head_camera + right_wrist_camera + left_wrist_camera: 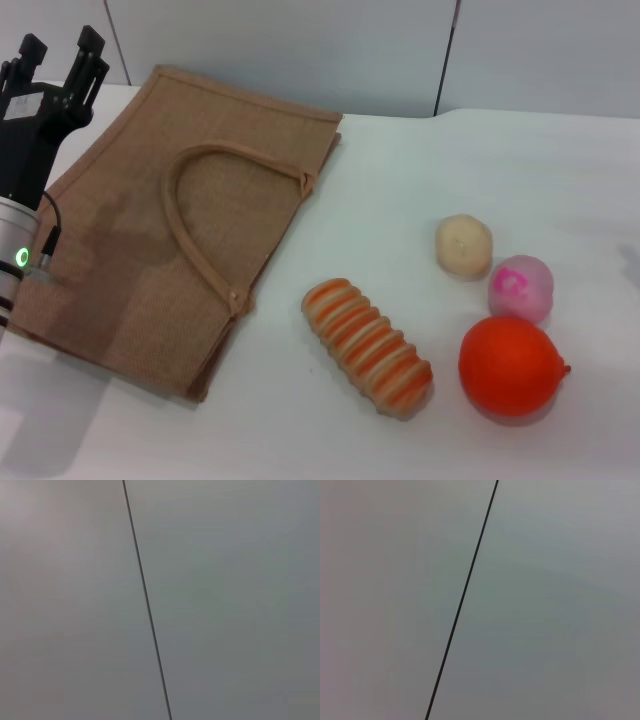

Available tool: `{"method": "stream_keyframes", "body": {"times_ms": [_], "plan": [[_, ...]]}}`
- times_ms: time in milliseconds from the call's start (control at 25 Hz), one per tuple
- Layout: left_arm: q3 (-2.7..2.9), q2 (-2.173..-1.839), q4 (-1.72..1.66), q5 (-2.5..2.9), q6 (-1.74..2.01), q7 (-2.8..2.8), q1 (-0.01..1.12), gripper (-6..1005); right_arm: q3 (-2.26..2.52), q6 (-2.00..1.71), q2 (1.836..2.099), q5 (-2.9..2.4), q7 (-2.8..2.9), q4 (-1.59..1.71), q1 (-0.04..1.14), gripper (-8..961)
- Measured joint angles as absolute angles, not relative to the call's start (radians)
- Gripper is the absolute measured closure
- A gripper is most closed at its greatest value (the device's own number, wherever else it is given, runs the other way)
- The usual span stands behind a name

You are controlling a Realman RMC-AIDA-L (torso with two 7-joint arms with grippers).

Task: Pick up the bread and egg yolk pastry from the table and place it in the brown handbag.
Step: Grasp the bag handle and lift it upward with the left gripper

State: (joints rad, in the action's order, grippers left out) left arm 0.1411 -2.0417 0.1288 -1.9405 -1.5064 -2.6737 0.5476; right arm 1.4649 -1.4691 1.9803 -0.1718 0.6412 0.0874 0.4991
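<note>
The bread (367, 346), a ridged loaf with orange and cream stripes, lies on the white table at the front centre. The egg yolk pastry (463, 245), a small pale cream bun, sits to its right and farther back. The brown handbag (190, 240) lies flat on the left half of the table, its looped handle on top. My left gripper (60, 55) is raised at the far left, above the handbag's left edge, open and empty, well away from the food. My right gripper is out of view. Both wrist views show only a grey wall with a dark seam.
A pink ball with a magenta mark (520, 288) lies right of the pastry. A round orange fruit (509, 366) sits in front of it, close to the bread's right end. The table's far edge (500, 112) meets a grey panelled wall.
</note>
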Motion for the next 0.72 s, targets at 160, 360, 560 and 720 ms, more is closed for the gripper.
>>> {"method": "stream_keyframes", "body": {"times_ms": [160, 360, 560, 720], "plan": [[0.141, -2.042, 0.129, -1.941, -1.506, -2.674, 0.548, 210, 1.465, -1.469, 1.98, -0.172, 0.641, 0.087, 0.499, 73], [0.141, -2.042, 0.129, -1.941, -1.506, -2.674, 0.548, 211, 1.465, -1.468, 1.979, -0.172, 0.641, 0.087, 0.499, 74], [0.146, -2.039, 0.128, -1.939, -1.498, -2.651, 0.548, 211, 1.465, -1.468, 1.979, -0.172, 0.641, 0.087, 0.498, 74], [0.164, -2.033, 0.109, -1.92, -1.491, -2.541, 0.552, 211, 1.465, -1.468, 1.978, -0.172, 0.641, 0.086, 0.496, 73]]}}
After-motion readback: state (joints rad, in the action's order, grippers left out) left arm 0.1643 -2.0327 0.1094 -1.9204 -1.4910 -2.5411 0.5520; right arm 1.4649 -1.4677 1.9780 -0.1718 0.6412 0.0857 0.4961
